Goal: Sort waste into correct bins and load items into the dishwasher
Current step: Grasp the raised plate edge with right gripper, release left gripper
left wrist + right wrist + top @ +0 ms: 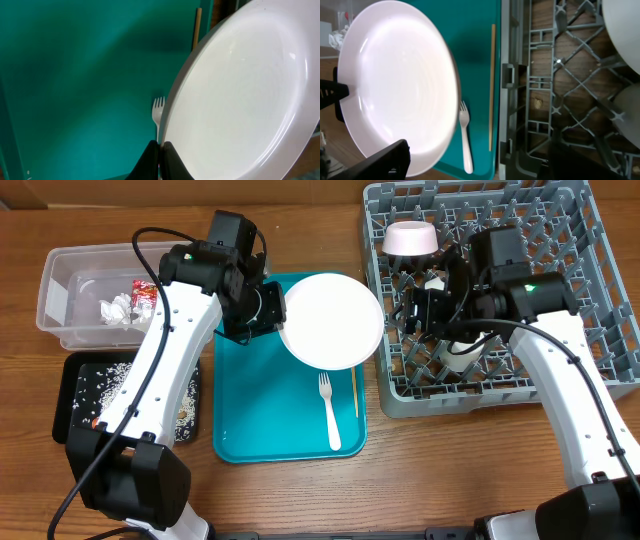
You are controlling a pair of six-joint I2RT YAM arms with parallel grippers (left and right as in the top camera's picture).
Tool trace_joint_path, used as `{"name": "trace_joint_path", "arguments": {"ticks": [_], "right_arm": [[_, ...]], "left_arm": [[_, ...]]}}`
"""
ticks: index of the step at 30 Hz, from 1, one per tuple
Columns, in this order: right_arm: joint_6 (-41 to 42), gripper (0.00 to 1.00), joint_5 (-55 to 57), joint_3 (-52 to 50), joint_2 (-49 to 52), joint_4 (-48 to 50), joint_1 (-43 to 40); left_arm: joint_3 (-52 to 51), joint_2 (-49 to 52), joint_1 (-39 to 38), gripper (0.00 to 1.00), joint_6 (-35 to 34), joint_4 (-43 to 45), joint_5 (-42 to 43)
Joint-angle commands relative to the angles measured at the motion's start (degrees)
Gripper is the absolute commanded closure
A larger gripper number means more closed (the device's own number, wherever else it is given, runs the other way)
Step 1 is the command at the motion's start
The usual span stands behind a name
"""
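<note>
overhead: left claw [276,310] pinches the white plate [332,320] by its rim above the far right corner of the teal tray [260,415]; right claw [412,308], spread, faces it from the dish rack [600,330].

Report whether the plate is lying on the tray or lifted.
Lifted: left gripper pinches the plate rim, holding it tilted above the teal tray.

A robot lab bench: left arm [170,350], right arm [570,380], wooden table [450,470], dish rack [605,300].

plate [332,320] over tray [240,410], fork [329,416] on tray; rack [600,330] to right
</note>
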Motion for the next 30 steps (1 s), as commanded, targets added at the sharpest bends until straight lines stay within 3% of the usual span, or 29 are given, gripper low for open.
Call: {"name": "trace_joint_path", "arguments": {"ticks": [1,18,19,22,24,28,30], "right_arm": [[0.04,0.09,-0.85,-0.09,-0.63,0.74,1.95],[0.04,0.09,7.13,-0.35,2.6,0.42,7.78],[0.04,0.15,7.1,-0.35,3.1,0.42,7.78],[0.02,0.53,7.1,-0.35,3.93,0.44,7.78],[0.02,0.69,7.1,-0.35,3.93,0.68,7.78],[0.02,0.7,7.1,-0.28,3.85,1.57,7.78],[0.02,0.79,7.08,-0.28,3.85,1.64,7.78]], "left_arm": [[1.38,-1.84,-1.25,0.96,1.14,0.15,2.47],[1.38,-1.84,-2.03,0.96,4.74,-1.11,8.52],[1.38,-1.84,-2.03,0.96,4.72,-1.11,8.52],[1.38,-1.84,-2.03,0.96,4.74,-1.11,8.48],[1.38,-1.84,-2.03,0.96,4.81,-1.11,8.46],[1.38,-1.84,-2.03,0.96,5.77,-1.11,8.46],[1.38,-1.84,-2.03,0.96,5.84,-1.11,8.46]]}}
